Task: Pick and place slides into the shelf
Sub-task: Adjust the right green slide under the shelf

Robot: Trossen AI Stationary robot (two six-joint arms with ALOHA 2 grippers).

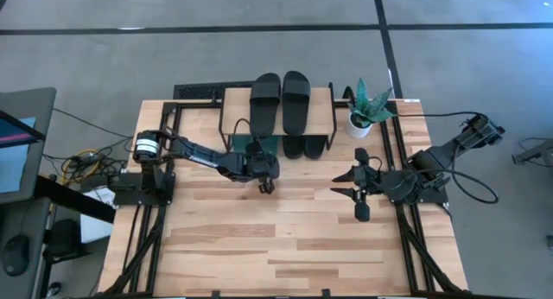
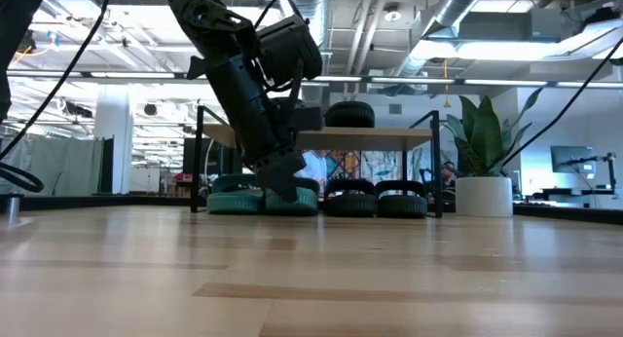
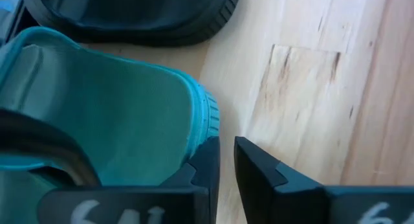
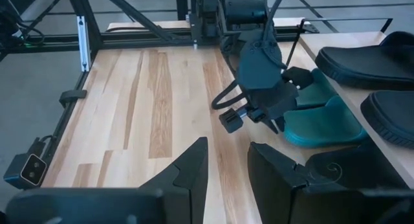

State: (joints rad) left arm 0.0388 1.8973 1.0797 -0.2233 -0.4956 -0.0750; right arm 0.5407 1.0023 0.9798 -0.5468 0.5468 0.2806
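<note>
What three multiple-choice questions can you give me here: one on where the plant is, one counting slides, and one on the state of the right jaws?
1. Where is the plant?
A. On the shelf top
B. On the table, beside the shelf
C. At the table's front edge

2. How many slides lie on the shelf top?
A. One
B. Two
C. Four

3. How are the right gripper jaws?
A. Open and empty
B. Shut on a green slide
C. Shut on a black slide

Answers:
1 B, its white pot stands just off the shelf's end.
2 B, one black pair lies there.
3 A, bare wood shows between them.
</note>
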